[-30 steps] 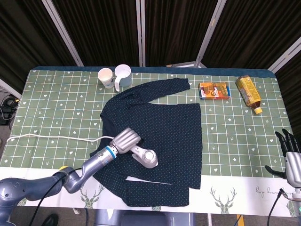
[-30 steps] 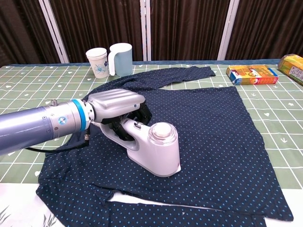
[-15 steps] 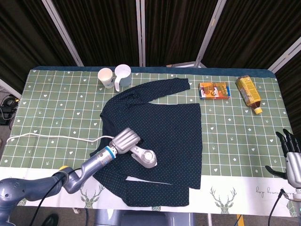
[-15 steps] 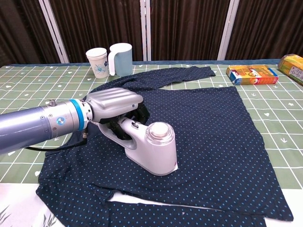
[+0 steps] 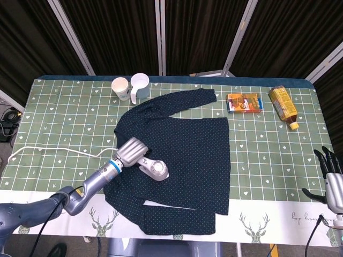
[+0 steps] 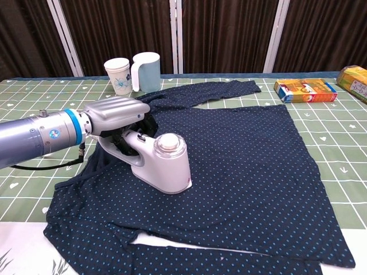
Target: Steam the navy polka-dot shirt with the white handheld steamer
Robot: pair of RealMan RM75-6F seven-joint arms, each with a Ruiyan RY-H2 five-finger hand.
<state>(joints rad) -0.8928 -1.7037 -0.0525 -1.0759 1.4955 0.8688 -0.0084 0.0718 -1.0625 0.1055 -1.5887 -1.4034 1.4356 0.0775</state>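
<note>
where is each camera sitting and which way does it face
Head view: high above the table's near edge, looking steeply down at the whole table; left robot hand with its arm, right robot hand by the right edge.
Chest view: low, looking level across; only the left.
Shared: shirt, steamer, cups, orange box.

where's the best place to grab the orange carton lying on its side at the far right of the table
Grip the orange carton across its long flat sides, mid-body, coming from above. It lies flat with its cap end toward the robot, apart from the snack box, so both sides are free.
</note>
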